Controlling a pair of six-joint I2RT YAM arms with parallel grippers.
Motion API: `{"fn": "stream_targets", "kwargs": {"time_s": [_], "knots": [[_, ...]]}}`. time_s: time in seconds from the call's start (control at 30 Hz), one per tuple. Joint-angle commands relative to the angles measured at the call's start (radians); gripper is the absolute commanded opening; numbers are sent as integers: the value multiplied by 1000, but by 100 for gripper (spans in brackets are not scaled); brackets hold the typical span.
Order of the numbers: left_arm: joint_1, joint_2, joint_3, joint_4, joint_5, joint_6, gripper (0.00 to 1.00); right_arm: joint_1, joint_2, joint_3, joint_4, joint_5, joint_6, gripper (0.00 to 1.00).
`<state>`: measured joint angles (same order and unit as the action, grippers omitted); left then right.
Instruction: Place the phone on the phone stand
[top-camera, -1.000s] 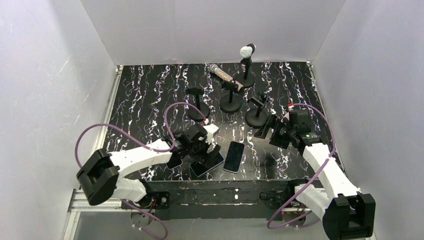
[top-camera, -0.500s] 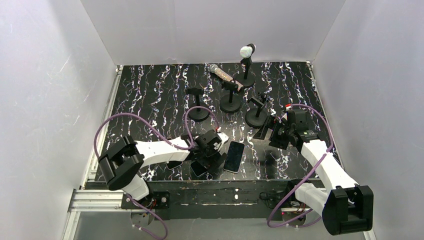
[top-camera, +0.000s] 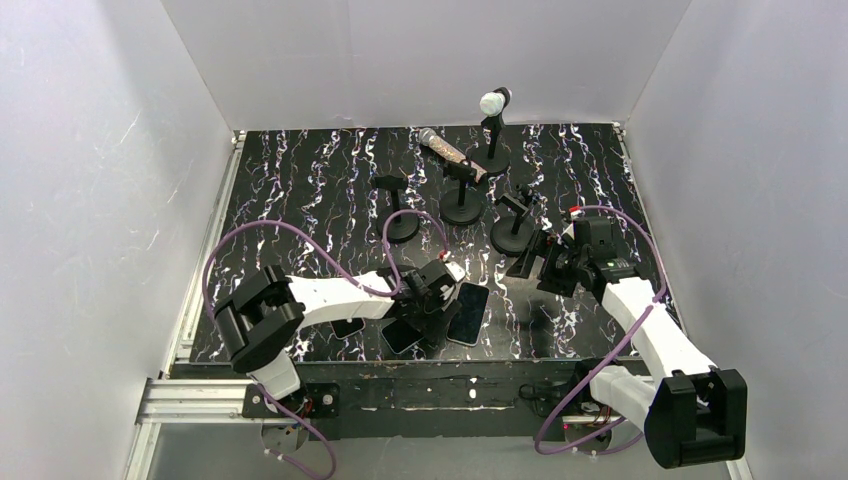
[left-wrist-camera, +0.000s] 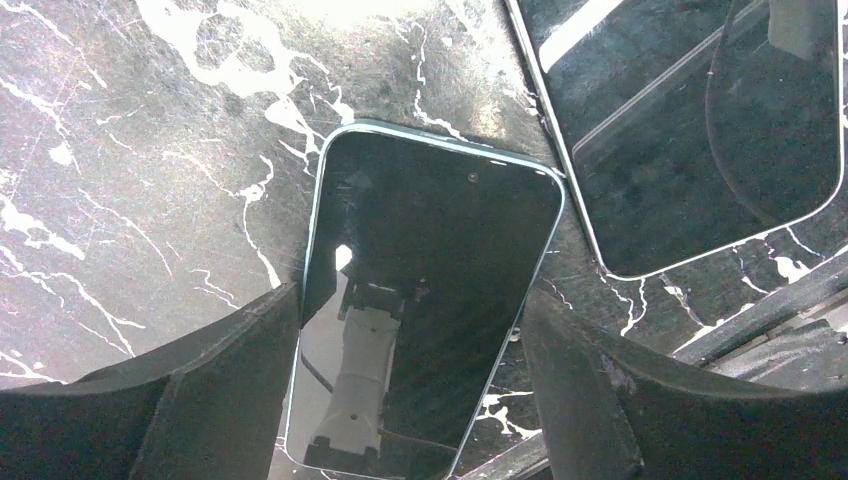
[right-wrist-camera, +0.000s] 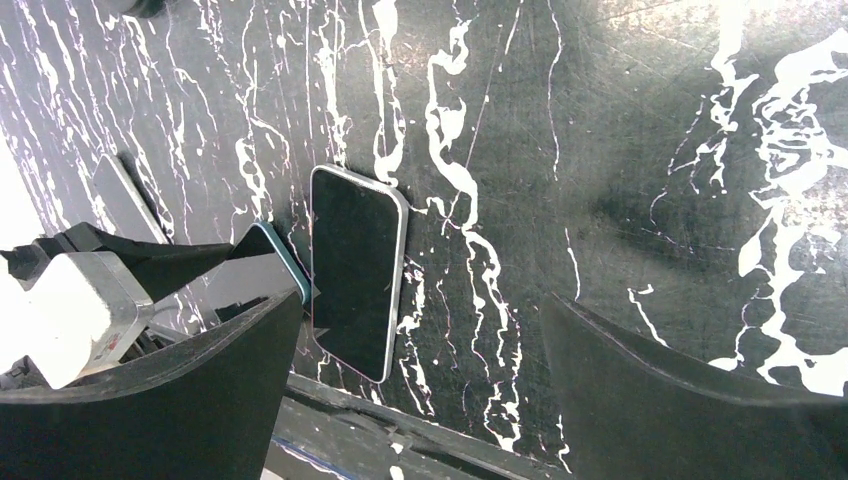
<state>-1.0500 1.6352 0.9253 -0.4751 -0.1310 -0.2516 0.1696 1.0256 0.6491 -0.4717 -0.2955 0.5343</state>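
Three dark phones lie flat near the table's front edge. My left gripper (top-camera: 428, 316) is closed on the middle one, a teal-edged phone (left-wrist-camera: 430, 300) (top-camera: 400, 336). Its fingers (left-wrist-camera: 200, 400) straddle the phone's long sides and press on them. A silver-edged phone (top-camera: 468, 313) (right-wrist-camera: 355, 285) lies just to the right, also in the left wrist view (left-wrist-camera: 700, 130). A third phone (top-camera: 348, 327) is partly hidden by the left arm. Three empty black stands (top-camera: 398, 215) (top-camera: 515, 228) stand mid-table. My right gripper (top-camera: 530, 262) (right-wrist-camera: 420, 400) is open and empty above bare table.
One more black stand (top-camera: 462, 195) (top-camera: 492, 150) at the back carries a microphone; another microphone lies on the table. The table's front edge (right-wrist-camera: 400, 420) runs close in front of the phones. White walls enclose the table on three sides. Purple cables loop over the left arm (top-camera: 300, 300).
My left gripper has come down over the teal-edged phone and closed on it. The right arm has hardly moved. No phone has shifted.
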Motion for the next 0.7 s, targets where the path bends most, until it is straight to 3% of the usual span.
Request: {"fn": "stream_targets", "kwargs": {"time_s": [0.0, 0.13, 0.2, 0.43, 0.67], "knots": [[-18, -3, -10, -29, -100, -3, 70, 15, 18, 56, -2, -34, -28, 96], [-19, -71, -14, -31, -144, 5, 59, 38, 47, 79, -3, -55, -29, 94], [-19, -108, -14, -25, -150, 8, 47, 59, 60, 91, -1, -54, -28, 93], [-19, -267, -30, 12, -173, -18, 46, 130, 78, 142, -25, -53, -23, 93], [-19, -405, -12, 36, -150, -18, 45, 197, 19, 184, 46, -153, 34, 91]]}}
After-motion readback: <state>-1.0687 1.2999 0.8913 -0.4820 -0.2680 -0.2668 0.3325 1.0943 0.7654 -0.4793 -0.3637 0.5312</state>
